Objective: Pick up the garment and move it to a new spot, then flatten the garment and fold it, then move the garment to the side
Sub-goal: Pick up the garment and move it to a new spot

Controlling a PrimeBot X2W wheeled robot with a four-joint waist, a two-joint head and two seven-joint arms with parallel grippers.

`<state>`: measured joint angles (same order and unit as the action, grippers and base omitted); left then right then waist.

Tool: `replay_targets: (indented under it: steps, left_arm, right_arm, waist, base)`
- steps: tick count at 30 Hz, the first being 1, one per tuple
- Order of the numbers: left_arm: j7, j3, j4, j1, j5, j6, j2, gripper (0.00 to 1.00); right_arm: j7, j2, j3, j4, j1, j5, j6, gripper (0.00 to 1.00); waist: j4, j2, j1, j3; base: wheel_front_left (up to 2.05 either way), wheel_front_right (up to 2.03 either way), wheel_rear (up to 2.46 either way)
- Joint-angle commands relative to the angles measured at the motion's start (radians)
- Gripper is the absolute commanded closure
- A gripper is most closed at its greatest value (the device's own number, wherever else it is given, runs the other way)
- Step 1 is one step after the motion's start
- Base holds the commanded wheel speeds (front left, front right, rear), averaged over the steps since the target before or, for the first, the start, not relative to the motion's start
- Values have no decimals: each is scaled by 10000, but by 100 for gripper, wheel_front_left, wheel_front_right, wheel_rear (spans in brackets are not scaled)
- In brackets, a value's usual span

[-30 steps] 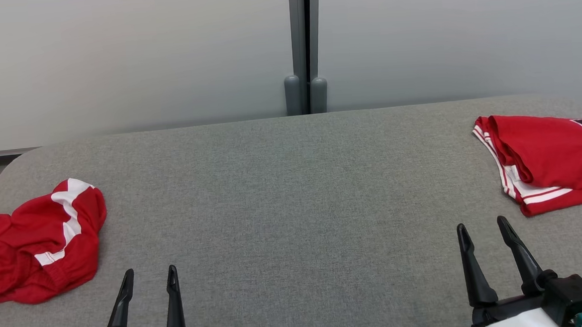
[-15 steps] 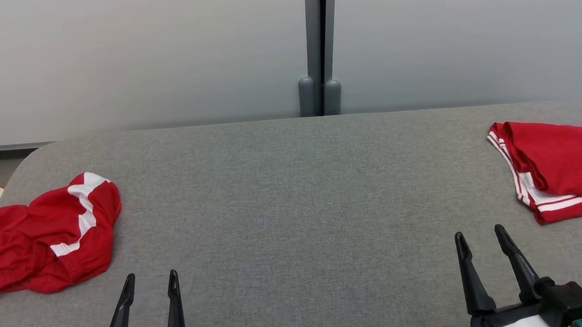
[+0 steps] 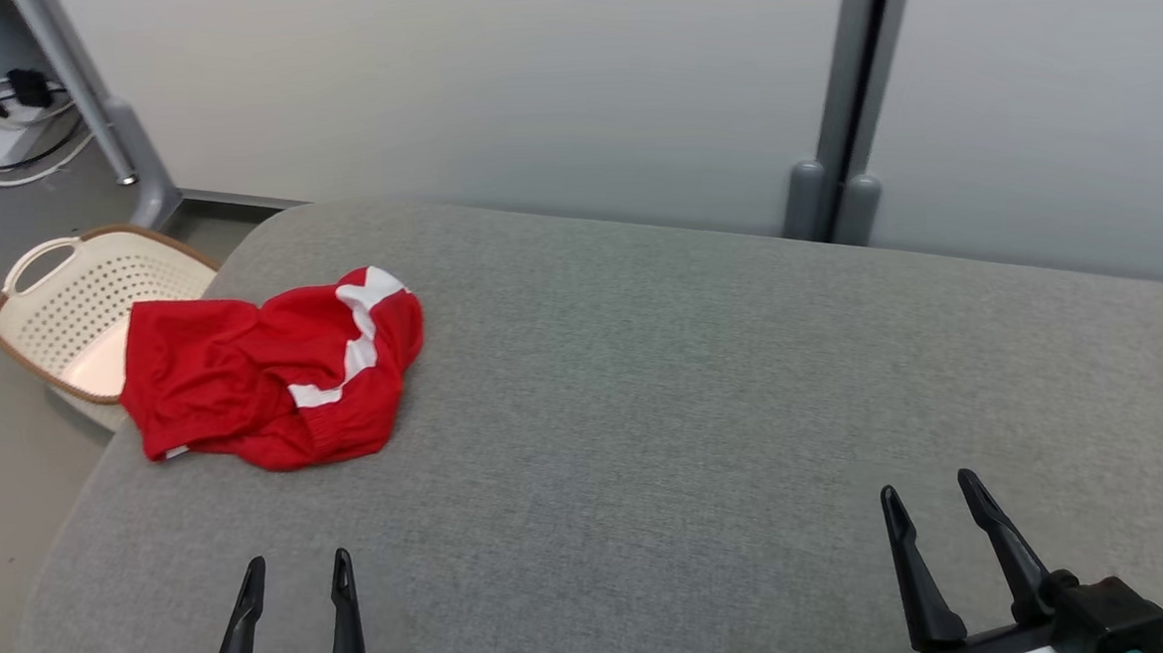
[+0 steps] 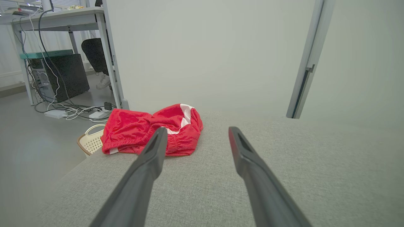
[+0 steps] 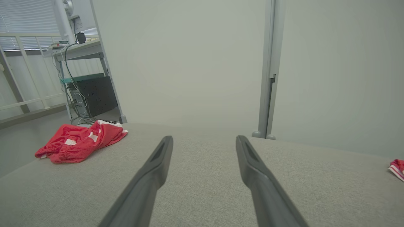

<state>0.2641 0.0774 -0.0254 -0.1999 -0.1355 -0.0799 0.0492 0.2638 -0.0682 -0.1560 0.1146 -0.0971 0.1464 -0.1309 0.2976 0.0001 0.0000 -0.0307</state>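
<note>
A crumpled red fabric garment (image 3: 276, 377) with white stripes lies upper left in the head view, on the grey cloth-covered table (image 3: 646, 413). Along the bottom edge, the left gripper (image 3: 298, 560) and right gripper (image 3: 926, 484) both have their jaws spread apart, empty.

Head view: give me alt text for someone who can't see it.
A crumpled red garment with white stripes lies at the left edge of a grey padded table, beside a cream basket on the floor. The left gripper and right gripper sit at the bottom, jaws open and empty.

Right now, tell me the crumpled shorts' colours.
Red shorts with white stripe trim; clearest in the head view.
</note>
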Motion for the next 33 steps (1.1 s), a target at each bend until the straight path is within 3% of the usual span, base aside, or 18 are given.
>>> replay_targets:
  steps: [1,6,17,20,25,26,29,33]
  left_arm:
    - [-1,-21,43,-49,-45,-9,34,0]
    - [-1,-73,103,-193,-32,-66,29,0]
    - [-1,-290,721,-17,-472,-587,34,0]
    - [-1,-417,734,499,-497,-535,31,0]
    - [-2,-823,33,2353,-399,149,24,0]
    - [-2,-980,-565,3358,-305,549,33,0]
    - [-1,-1019,-1846,4997,-329,1168,168,0]
    - [-2,-975,-3820,7169,-356,1575,427,0]
  right_arm:
    - [6,3,-3,7,-70,70,5,0]
    - [6,19,-26,25,-77,95,5,0]
    - [6,-300,-687,190,699,202,5,0]
    - [6,-488,-737,179,832,184,5,0]
    - [6,-933,-732,138,1060,69,5,0]
    - [6,-1110,-572,60,1135,34,5,0]
    - [6,-1366,-412,-147,1235,-117,5,0]
    - [6,-1830,-238,-325,1567,-192,7,0]
  waist:
    - [902,-1,0,-63]
    - [1789,-1,0,-111]
    - [2155,-1,0,586]
    - [2187,-1,0,887]
    - [2187,-1,0,1579]
    - [2166,-1,0,1919]
    - [2050,-1,0,2556]
    - [1709,-1,0,3584]
  base:
    - [0,0,0]
    - [0,0,0]
    - [0,0,0]
    - [0,0,0]
    - [0,0,0]
    - [0,0,0]
    - [0,0,0]
    - [0,0,0]
